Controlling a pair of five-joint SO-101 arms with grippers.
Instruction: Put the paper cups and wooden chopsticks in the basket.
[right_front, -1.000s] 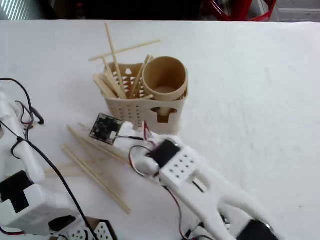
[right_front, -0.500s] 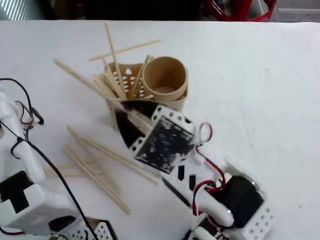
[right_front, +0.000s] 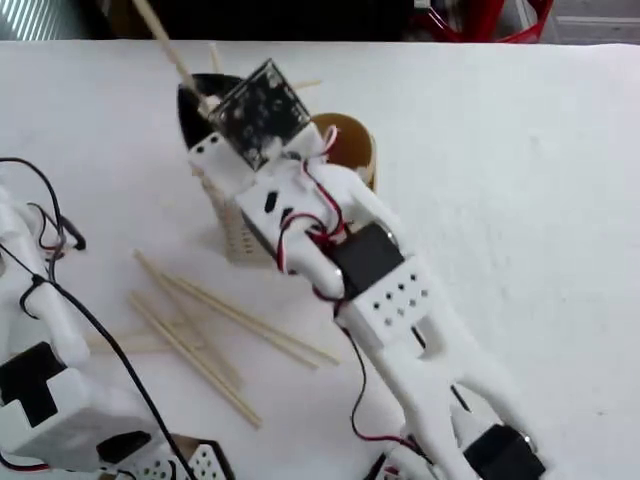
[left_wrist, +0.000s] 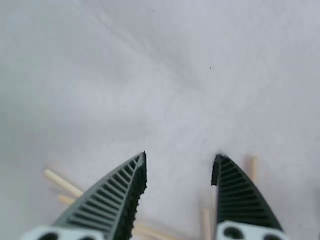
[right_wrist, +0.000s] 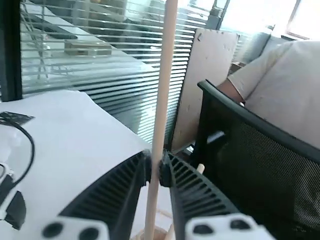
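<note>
**One chopstick carried over the basket, several left on the desk**

Nearest the arm bases, the left arm (right_front: 45, 400) sits at the corner of the white desk (right_front: 520, 150). The left pincer (left_wrist: 181, 167) hangs over bare desk with its jaws apart and nothing between them. Ends of the loose pale wooden chopsticks (right_front: 250, 320) lie just beside and beneath its tips. This placement suggests it is parked near the work that remains.

The loose sticks lie crossed in a scatter between the left arm and the cream perforated plastic basket (right_front: 235, 242), apart from its wall. They are not yet collected.

Farther on, the right arm (right_front: 400, 330) stretches across the desk and over the basket. The brown paper cup (right_front: 352, 148) stands inside the basket on its far side.

At the far end, the right pincer (right_front: 200, 100) is clamped on a single pale wooden chopstick (right_wrist: 166, 75). It holds the stick near its lower part, so the long end rises clear above the basket. This probably lets the stick drop in end-first.

The right arm hides most of the basket and what it holds. The stick's lower tip is hidden, so it cannot be told whether the tip is inside the rim. Its upper end is cut off at the edge of the high view. How many cups are in the basket cannot be made out.
</note>
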